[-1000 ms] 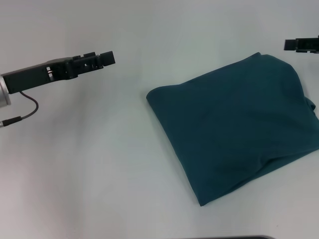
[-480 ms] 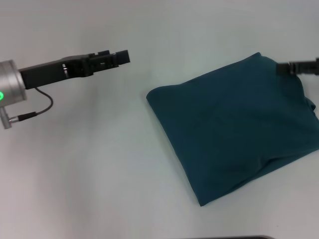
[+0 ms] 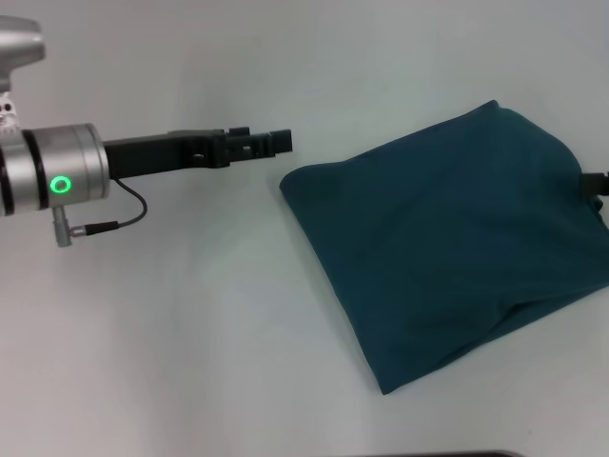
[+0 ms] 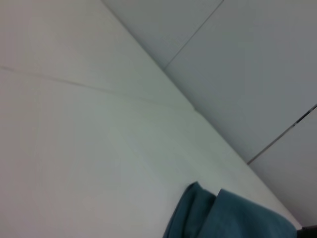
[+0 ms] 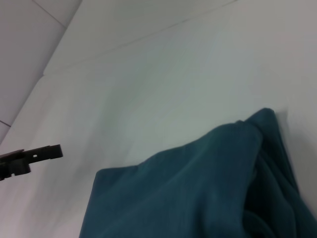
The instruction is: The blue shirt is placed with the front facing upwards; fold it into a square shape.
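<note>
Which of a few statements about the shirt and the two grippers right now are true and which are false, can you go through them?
1. The blue shirt lies folded into a compact, roughly four-sided bundle. True.
2. The left gripper is holding a corner of the shirt. False: it hovers beside the shirt's left corner, not touching it.
3. The chest lettering faces up. False: only plain fabric shows.
4. The right gripper shows only at the head view's right edge, by the shirt's right side. True.
5. The shirt hangs over the table edge. False: it lies wholly on the tabletop.
</note>
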`<control>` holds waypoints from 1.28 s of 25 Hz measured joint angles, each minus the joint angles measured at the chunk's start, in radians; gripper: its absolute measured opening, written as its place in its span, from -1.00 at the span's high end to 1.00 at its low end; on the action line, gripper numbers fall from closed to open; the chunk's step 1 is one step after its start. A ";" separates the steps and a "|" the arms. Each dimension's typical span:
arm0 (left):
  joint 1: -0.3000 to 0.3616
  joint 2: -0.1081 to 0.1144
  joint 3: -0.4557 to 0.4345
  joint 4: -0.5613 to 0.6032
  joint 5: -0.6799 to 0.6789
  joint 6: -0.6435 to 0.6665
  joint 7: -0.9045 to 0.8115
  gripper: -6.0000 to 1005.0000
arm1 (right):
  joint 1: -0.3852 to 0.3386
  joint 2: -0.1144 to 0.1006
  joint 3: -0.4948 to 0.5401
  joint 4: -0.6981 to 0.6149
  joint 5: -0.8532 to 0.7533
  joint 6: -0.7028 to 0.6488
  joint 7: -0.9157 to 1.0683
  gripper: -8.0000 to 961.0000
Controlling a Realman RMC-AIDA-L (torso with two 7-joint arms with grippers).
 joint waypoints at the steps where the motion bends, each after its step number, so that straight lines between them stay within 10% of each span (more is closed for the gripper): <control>1: -0.005 -0.003 0.000 0.001 0.016 -0.006 -0.009 -0.87 | -0.005 -0.002 0.000 0.000 -0.001 -0.005 0.000 -0.72; 32: -0.088 -0.053 0.118 0.015 0.145 -0.167 -0.213 -0.87 | 0.004 -0.010 0.006 0.010 -0.042 0.007 0.009 -0.72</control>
